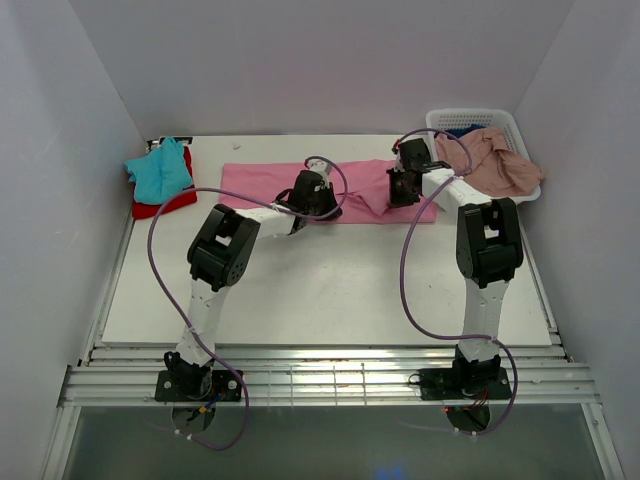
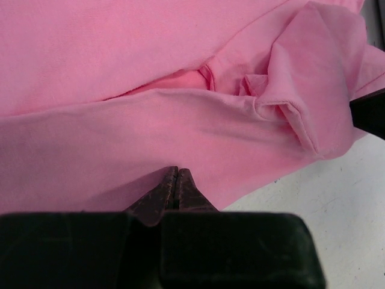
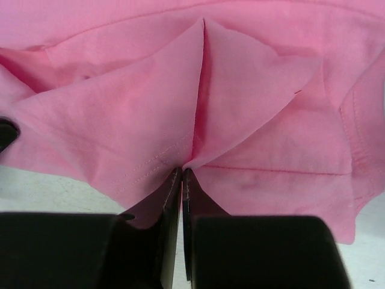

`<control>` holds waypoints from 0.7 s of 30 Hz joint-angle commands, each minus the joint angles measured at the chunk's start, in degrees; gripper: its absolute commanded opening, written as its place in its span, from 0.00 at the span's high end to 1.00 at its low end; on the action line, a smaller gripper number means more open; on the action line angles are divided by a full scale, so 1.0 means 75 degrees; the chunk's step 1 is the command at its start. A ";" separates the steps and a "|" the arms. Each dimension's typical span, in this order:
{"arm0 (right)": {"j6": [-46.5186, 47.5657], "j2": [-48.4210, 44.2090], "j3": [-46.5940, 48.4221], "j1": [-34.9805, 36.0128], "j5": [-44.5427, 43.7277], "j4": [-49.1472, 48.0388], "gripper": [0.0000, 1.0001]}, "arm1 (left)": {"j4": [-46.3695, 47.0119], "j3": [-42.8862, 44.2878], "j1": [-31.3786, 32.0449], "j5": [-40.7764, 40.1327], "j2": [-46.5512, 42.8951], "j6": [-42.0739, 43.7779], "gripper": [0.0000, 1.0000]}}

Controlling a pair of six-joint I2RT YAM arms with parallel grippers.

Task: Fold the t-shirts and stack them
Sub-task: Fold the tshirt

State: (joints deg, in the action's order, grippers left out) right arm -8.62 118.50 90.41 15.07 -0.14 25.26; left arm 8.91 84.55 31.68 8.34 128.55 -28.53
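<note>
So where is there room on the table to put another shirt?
The big bare patch of white table lies in front, between the pink t-shirt and the arm bases. The back is crowded: teal t-shirt on red t-shirt at left, white basket with salmon-pink t-shirt at right.

Soft, even white light from above fills the overhead view, bright on the table [image 1: 330, 290] and the pale walls [image 1: 300, 60], with no glare. Up close, the bright pink t-shirt [image 2: 150, 72] is crisp ahead of the left fingers [image 2: 162, 195], which are dark and slightly soft. A grey shadow dulls the cloth just left of their tips. The right fingers [image 3: 169, 205] show nearly black, their housing below them featureless. Creases fanning ahead of the tips cast gentle shadows, and the stitching stays sharp on both sides.
</note>
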 commanded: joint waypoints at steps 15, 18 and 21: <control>-0.0104 0.1143 0.2557 0.0006 -0.1667 -0.0285 0.92 | -0.0004 -0.0996 0.0041 0.0001 -0.0745 -0.0086 1.00; -0.0116 0.1670 0.3342 -0.0075 -0.1844 -0.0332 0.92 | 0.0008 -0.1043 0.0041 -0.0022 -0.0757 -0.0063 1.00; -0.0104 0.2186 0.4057 -0.0134 -0.1914 -0.0367 0.92 | -0.0004 -0.1008 0.0041 -0.0034 -0.0711 -0.0027 1.00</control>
State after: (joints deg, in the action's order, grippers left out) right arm -8.84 131.72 116.11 14.79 -11.53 23.94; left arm 12.49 78.35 31.68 8.32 125.47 -29.23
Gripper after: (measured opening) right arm 0.079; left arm 0.022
